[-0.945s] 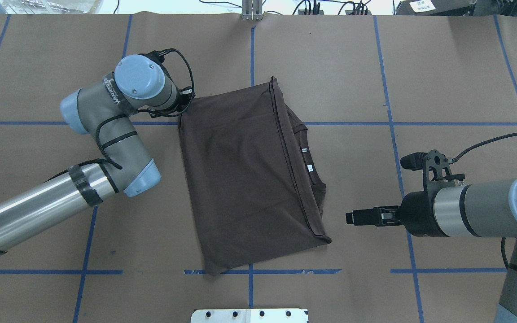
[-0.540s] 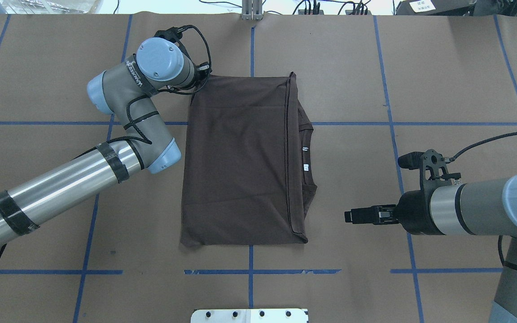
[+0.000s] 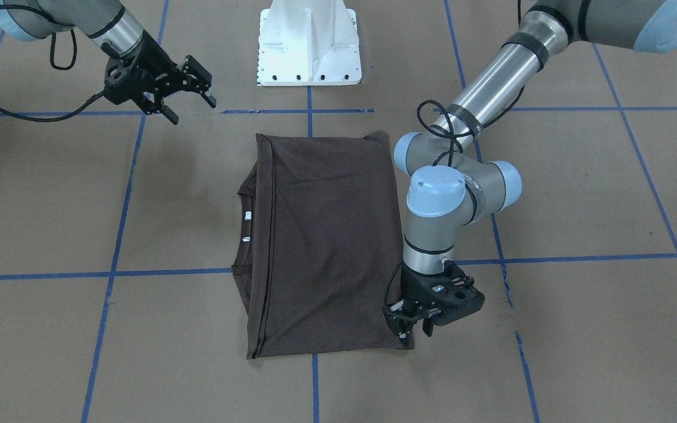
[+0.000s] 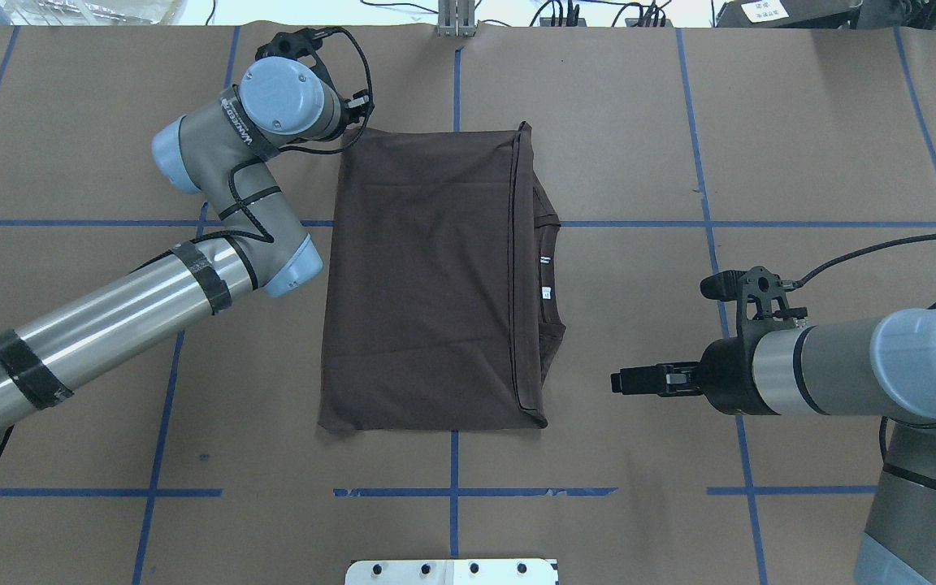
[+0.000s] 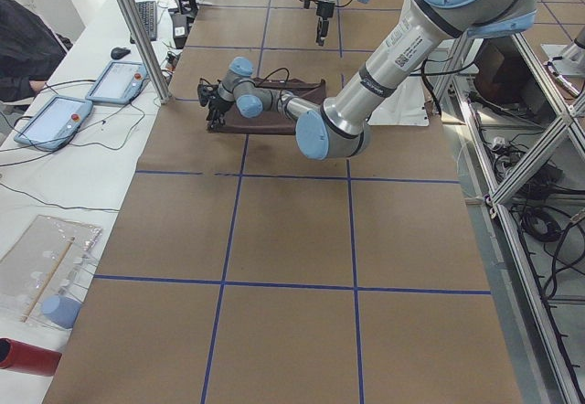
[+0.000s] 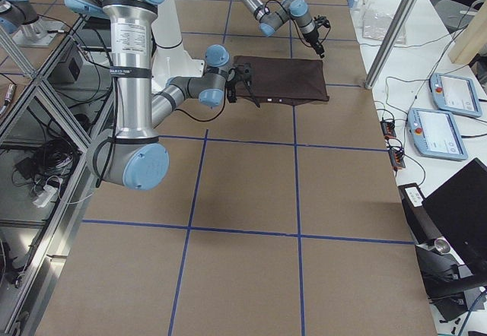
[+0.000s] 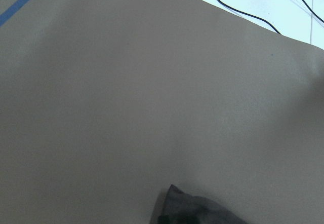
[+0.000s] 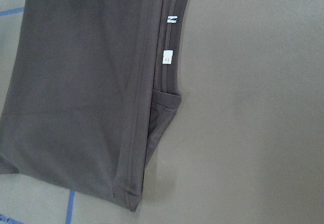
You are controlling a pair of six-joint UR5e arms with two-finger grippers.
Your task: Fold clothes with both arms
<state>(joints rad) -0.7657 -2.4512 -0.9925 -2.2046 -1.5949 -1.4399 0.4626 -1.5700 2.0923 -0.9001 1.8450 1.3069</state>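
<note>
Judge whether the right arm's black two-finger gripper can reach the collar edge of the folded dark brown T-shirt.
Probably yes. The right gripper is open and points at the folded dark brown T-shirt; only bare brown paper lies between it and the collar edge.

Blue tape (image 4: 801,223) grids the brown paper covering (image 4: 825,122).

From overhead, I have bare brown paper (image 4: 639,162) around the folded T-shirt (image 4: 427,276). A wide lane runs down its right side, up to the right gripper (image 4: 616,380). My left arm (image 4: 273,97) crowds the shirt's upper-left corner, and the white pedestal base (image 4: 452,571) sits well clear of its bottom edge.
</note>
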